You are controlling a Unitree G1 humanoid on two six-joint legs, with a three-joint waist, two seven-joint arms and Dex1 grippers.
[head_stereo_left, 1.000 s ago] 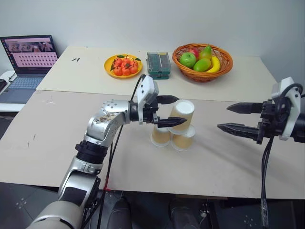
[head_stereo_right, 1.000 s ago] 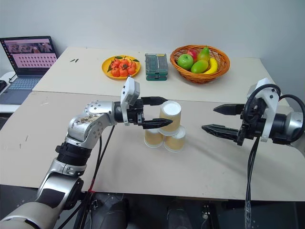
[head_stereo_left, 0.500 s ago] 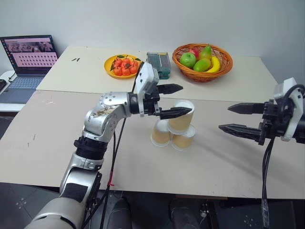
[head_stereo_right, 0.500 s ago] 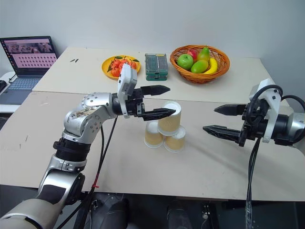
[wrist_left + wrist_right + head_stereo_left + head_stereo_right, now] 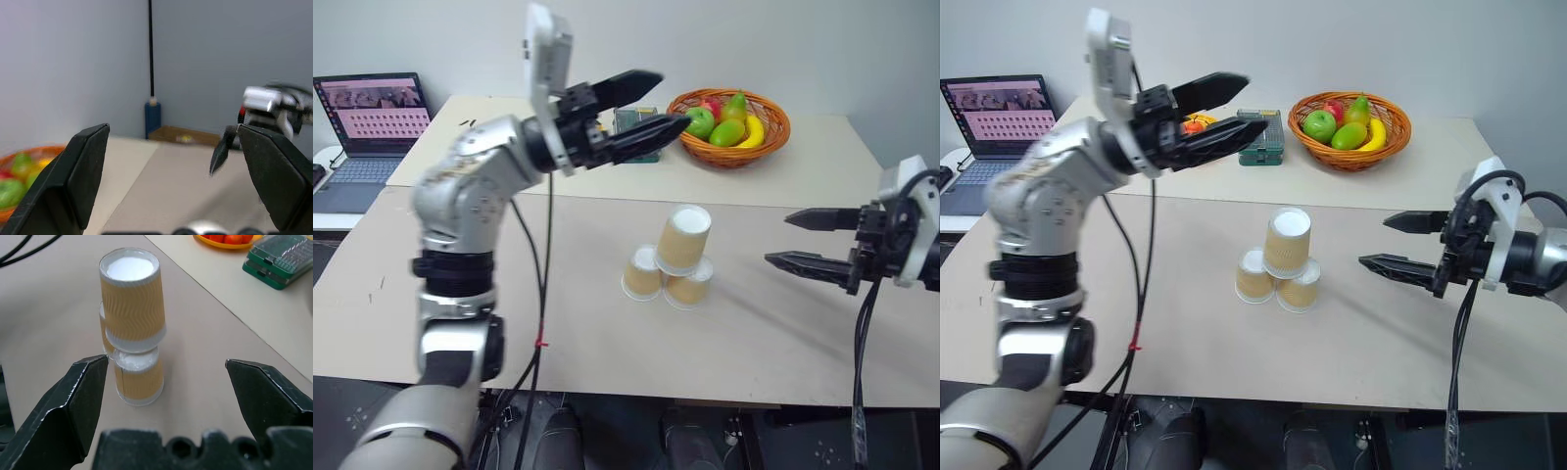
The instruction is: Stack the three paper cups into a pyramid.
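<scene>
1. Standing mid-table, the three paper cups [image 5: 674, 264] form the pyramid: two upside down side by side, the third resting on them.
2. Left gripper [image 5: 648, 106] hangs high, fingers spread, empty.
3. Right gripper [image 5: 795, 239] waits beside the cups, wide, empty.
4. Behind: fruit basket [image 5: 773, 132], green case [image 5: 1263, 147], laptop [image 5: 374, 117].

Wide-apart left tool [image 5: 181, 181] fingers, fruit basket [image 5: 24, 164], right tool [image 5: 222, 152] beyond.

No readable text anywhere I can see; laptop screen [image 5: 374, 110] shows content, but it's too small to read.
</scene>
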